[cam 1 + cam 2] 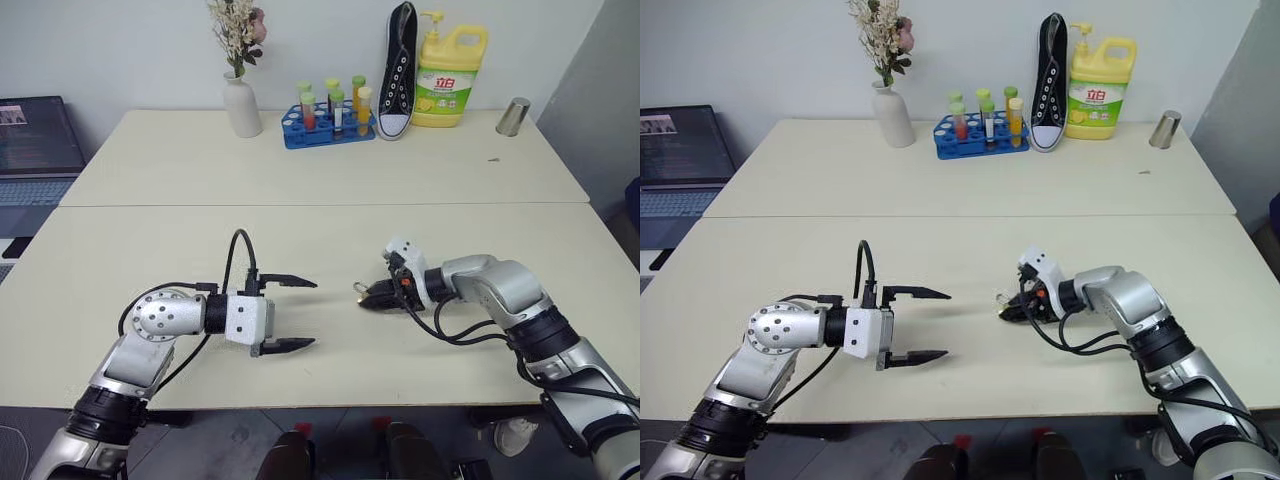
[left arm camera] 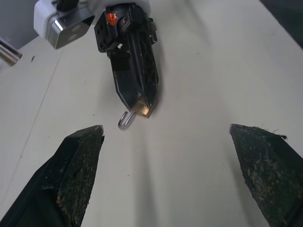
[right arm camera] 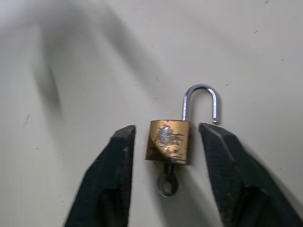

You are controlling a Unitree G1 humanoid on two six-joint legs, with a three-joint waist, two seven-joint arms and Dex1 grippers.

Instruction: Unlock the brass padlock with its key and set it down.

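The brass padlock (image 3: 168,141) lies flat on the cream table (image 1: 200,240) with its silver shackle (image 3: 201,101) swung open. The key (image 3: 166,182) sticks in the bottom of the lock body. My right gripper (image 3: 168,128) straddles the padlock, open, with a small gap between each finger and the lock body. In the head views the padlock (image 1: 359,290) is a small glint at the right gripper's tip (image 1: 372,295). My left gripper (image 1: 313,313) hovers a hand's width to the left, pointing at it, wide open and holding nothing.
Along the table's far edge stand a white vase (image 1: 241,105) with dried flowers, a blue rack of tubes (image 1: 327,122), a black sneaker (image 1: 398,70), a yellow detergent bottle (image 1: 449,75) and a metal cup (image 1: 513,117). A laptop (image 1: 35,140) sits far left.
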